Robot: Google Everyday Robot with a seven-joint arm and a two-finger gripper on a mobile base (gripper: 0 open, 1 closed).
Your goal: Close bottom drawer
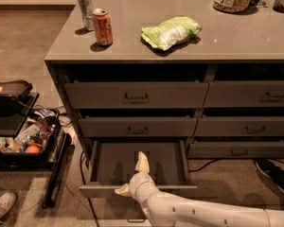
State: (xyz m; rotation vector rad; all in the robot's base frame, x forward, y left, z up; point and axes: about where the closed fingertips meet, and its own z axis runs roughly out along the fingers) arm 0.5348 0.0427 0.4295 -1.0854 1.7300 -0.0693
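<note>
The bottom drawer (109, 167) is the lowest one of the left stack and it stands pulled far out over the carpet. Its front edge is toward the camera and its side walls are in plain view. The two drawers above it (135, 109) are pushed in. To the left of it, a cable (85, 193) lies on the floor.

The white arm (203, 214) comes in low from the right corner. The gripper (132, 176) is at the middle of the drawer's front edge, spread wide and holding nothing. One finger (142, 162) points up inside the drawer and the other lies at the front edge.

Further left, a black bin (52, 148) on the floor holds mixed small things. On the counter (255, 37) stand an orange soda can (102, 26), a silver can (85, 11) and a green snack bag (170, 31).
</note>
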